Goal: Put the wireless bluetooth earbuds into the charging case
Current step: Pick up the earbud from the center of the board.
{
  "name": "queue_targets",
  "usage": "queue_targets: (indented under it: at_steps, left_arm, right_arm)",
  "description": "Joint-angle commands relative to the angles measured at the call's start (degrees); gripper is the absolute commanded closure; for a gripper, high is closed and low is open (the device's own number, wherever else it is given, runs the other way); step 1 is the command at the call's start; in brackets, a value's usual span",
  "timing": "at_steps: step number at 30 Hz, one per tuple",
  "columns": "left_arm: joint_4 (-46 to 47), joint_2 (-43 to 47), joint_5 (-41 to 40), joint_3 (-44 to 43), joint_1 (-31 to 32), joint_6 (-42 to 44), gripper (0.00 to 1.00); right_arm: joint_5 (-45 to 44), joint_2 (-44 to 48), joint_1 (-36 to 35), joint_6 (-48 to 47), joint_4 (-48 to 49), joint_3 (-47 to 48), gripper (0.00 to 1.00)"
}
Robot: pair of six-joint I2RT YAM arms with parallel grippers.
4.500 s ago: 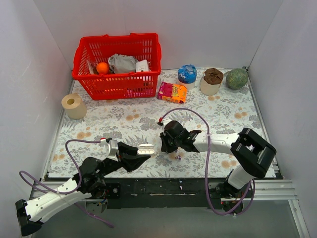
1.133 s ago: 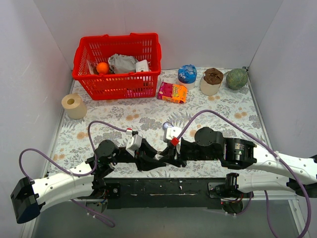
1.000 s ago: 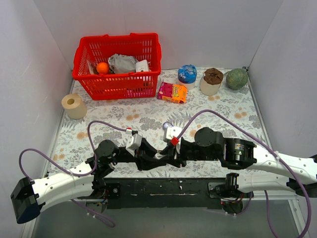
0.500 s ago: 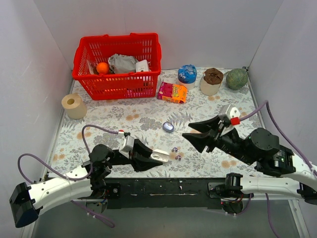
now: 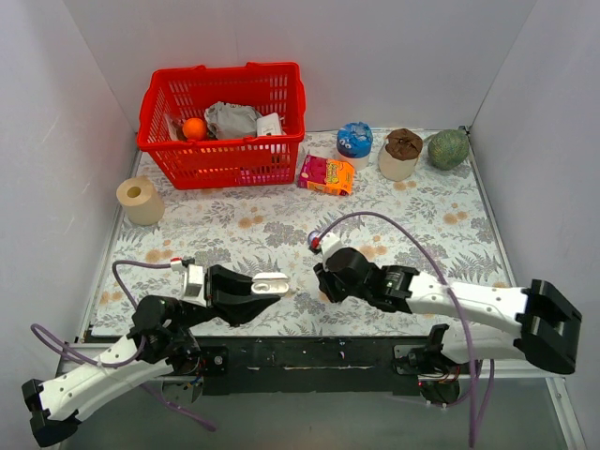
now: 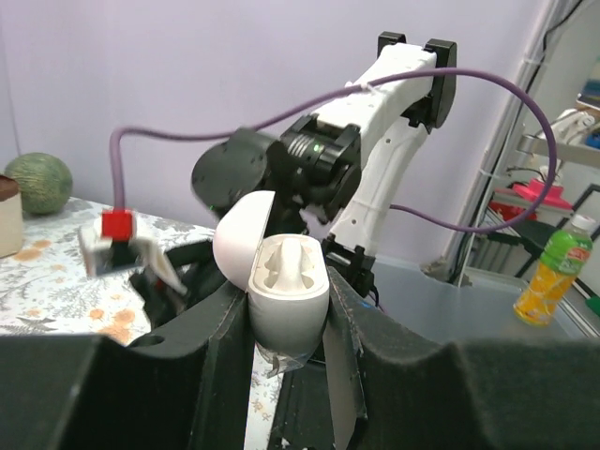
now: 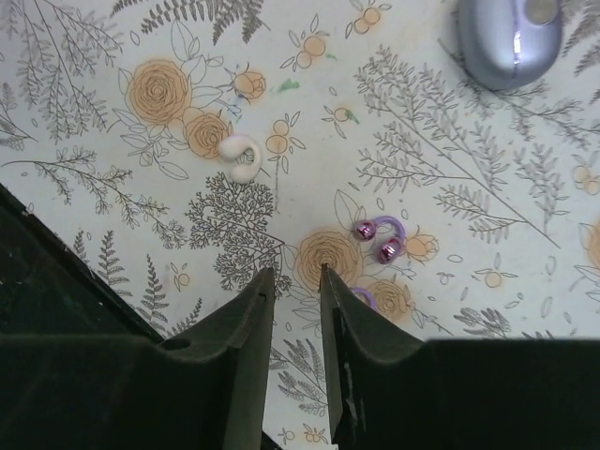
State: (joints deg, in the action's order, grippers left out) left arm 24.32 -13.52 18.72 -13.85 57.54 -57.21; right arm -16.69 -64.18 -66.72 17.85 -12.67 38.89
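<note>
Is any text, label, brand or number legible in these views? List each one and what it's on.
No text can be read in any view.
Snack box: colourful print, too small to read.
Blue cup: printed pattern, no legible words.
White packet in the basket: any marks are too small to read.
Bottle in the left wrist view: green label, blurred.

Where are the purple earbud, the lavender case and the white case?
purple earbud [image 7: 384, 247]: right wrist view, shiny bulb.
lavender case [image 7: 506, 42]: right wrist view, domed top.
white case [image 6: 286, 302]: left wrist view, lower shell.
</note>
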Motion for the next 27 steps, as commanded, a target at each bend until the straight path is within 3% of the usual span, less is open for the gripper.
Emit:
queue_targets:
  at_steps: [1,12,27]
  left_arm:
    - [-5.9,3.1,-5.9,0.2,0.1,1.0,1.0]
    - [-8.2,3.5,-6.1,-0.7,0.0,1.8,1.0]
    - [-10.1,6.0,-6.9,0.3,0.1,2.1,1.0]
  right_arm:
    - [9.3,-8.4,1.5,0.2,9.1,3.9,0.67]
    - [12.0,-22.6,4.4,0.7,14.6,8.6,0.54]
    - [14.6,-27.9,6.9,0.3,16.0,9.9,0.54]
